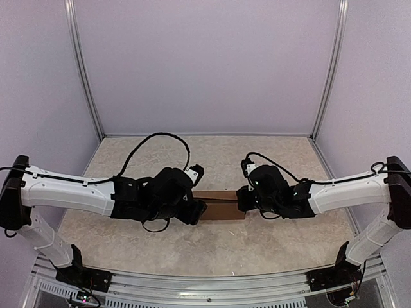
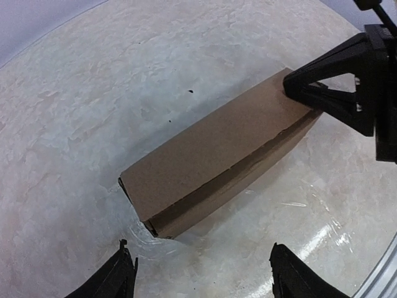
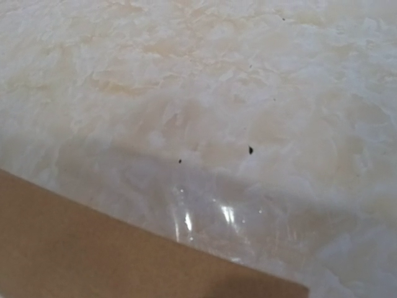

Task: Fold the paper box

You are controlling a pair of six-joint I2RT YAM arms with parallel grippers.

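Note:
The paper box (image 1: 221,204) is a closed, plain brown rectangular box lying flat on the table between my two arms. In the left wrist view the box (image 2: 211,155) lies diagonally, its near end just beyond my left gripper (image 2: 200,254), which is open and empty with its fingertips wide apart and clear of the box. My right gripper (image 2: 301,87) rests against the top corner of the box's far end. Its fingers are out of the right wrist view, which shows mostly the table and part of the box top (image 3: 93,254). From above, the left gripper (image 1: 199,208) and right gripper (image 1: 241,197) flank the box ends.
The table (image 1: 270,160) is a pale marbled surface, shiny near the box. Lilac walls with metal corner posts (image 1: 83,70) close it in at the back and sides. A metal rail (image 1: 212,282) runs along the near edge by the arm bases.

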